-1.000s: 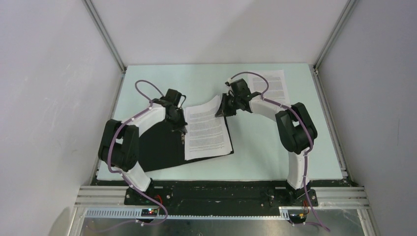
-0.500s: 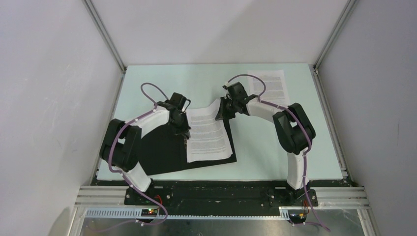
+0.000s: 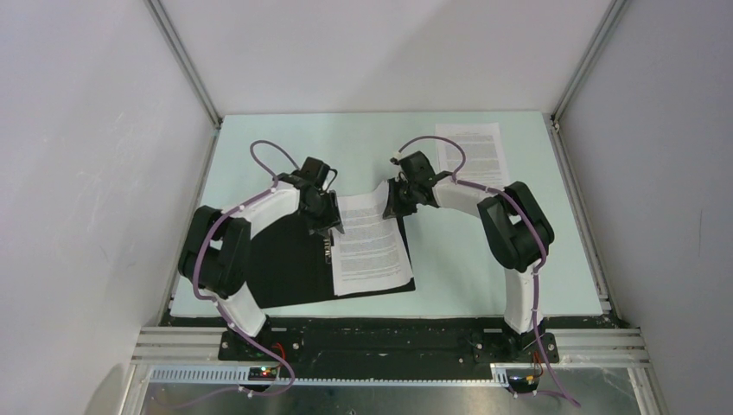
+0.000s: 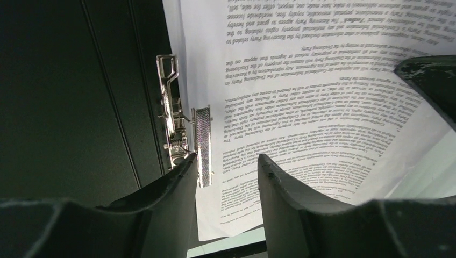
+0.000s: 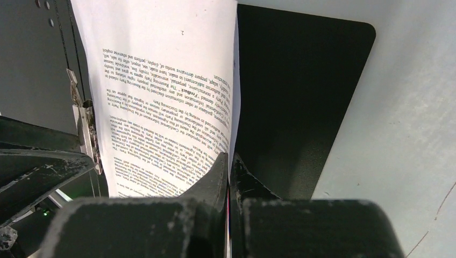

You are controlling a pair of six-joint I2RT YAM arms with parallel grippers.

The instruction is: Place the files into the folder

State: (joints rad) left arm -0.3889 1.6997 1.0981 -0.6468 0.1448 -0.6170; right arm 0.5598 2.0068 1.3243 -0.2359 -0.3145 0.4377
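1. The folder (image 3: 281,264) lies open on the table (image 3: 484,268), black inside facing up, in front of the left arm and reaching across toward the middle.
2. The metal clip (image 4: 173,121) sits along the folder's spine. Its silver lever stands raised beside the sheet's left edge.
3. The first sheet (image 3: 372,251), printed side up, rests on the right half of the folder. Its left edge lies against the clip. Whether that edge is under the clip cannot be told.
4. The sheet's far edge curls upward off the folder; the near part lies flat.
5. The right gripper (image 5: 230,161) has its fingers closed together on the raised far right edge of the first sheet, the paper pinched between them.
6. The left gripper (image 4: 226,166) hangs low over the clip with its fingers spread apart. One finger is at the clip's end, the other over the printed sheet, and the lever stands between them. It has hold of nothing.
7. The second sheet (image 3: 471,149) lies flat on the table at the far right, well apart from the folder and from both grippers.
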